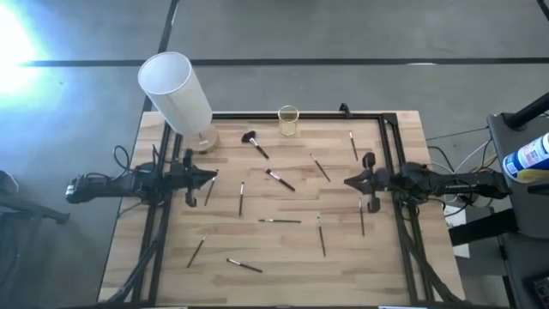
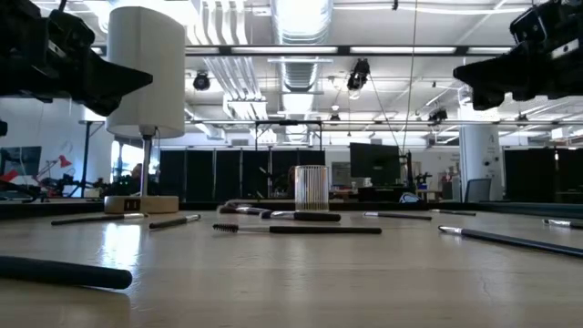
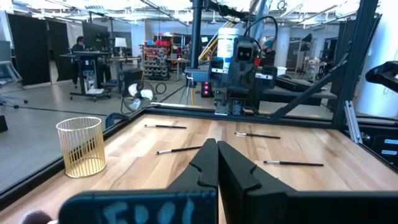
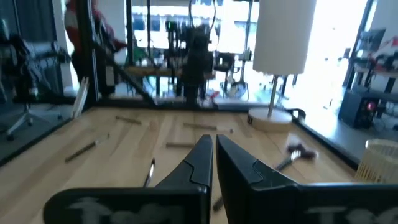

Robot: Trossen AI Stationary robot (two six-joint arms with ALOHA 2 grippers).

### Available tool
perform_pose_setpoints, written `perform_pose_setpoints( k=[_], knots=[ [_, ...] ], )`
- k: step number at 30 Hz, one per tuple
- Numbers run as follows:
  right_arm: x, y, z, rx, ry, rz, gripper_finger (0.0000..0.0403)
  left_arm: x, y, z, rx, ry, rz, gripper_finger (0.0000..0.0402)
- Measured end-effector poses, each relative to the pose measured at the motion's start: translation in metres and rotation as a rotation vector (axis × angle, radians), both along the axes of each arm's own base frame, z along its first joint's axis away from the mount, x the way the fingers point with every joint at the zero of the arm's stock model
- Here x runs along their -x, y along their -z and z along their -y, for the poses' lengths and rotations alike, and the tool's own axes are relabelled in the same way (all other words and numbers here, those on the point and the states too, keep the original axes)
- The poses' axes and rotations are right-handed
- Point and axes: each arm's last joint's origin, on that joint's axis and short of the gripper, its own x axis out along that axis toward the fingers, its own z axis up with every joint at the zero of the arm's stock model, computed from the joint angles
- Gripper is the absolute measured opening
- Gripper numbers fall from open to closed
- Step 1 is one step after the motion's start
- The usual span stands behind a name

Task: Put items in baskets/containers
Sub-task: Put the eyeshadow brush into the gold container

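Several thin dark brushes lie flat and scattered on the wooden table [image 1: 283, 249], among them a bushy-headed one [image 1: 254, 142], one at mid-table [image 1: 280, 179] and one lower down [image 1: 280, 221]. The small yellowish ribbed cup [image 1: 286, 120] [image 3: 80, 147] [image 2: 311, 188] stands upright at the far edge. My left gripper [image 1: 213, 178] [image 3: 216, 155] hovers shut at the table's left side, pointing level toward the right. My right gripper [image 1: 347, 181] [image 4: 213, 149] hovers shut at the right side, facing it. Neither holds anything.
A tall white cylinder lamp [image 1: 176, 90] on a round wooden base [image 1: 204, 140] stands at the far left corner. A black frame [image 1: 390, 129] runs along the table's far, left and right edges. More brushes lie near the front [image 1: 244, 265] and right [image 1: 361, 216].
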Motion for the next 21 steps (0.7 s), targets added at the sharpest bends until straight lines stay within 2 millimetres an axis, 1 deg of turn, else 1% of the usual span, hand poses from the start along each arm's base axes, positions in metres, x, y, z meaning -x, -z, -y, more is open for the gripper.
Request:
perform_pose_setpoints(
  k=[6,9,11,13,16,21],
  knots=[
    [0.003,-0.018,0.0,0.008,0.002,0.19,0.0018,0.0,0.0,0.0,-0.004,0.0,0.0,0.0],
    [0.005,-0.028,0.0,0.045,0.012,0.292,0.0018,0.0,0.0,0.0,-0.003,0.0,0.0,0.0],
    [0.005,-0.031,0.001,0.061,0.041,0.329,0.0018,0.0,0.0,0.0,-0.003,0.0,0.0,0.0],
    [0.003,-0.034,0.003,0.069,0.112,0.311,0.0018,0.0,0.0,0.0,-0.002,0.0,0.0,0.0],
    [-0.005,-0.042,0.006,0.083,0.231,0.207,0.0018,0.0,0.0,0.0,0.018,0.0,0.004,0.0],
    [-0.021,-0.062,0.012,0.067,0.312,0.052,0.0018,0.0,-0.001,0.0,0.07,0.002,0.022,0.0]
  ],
)
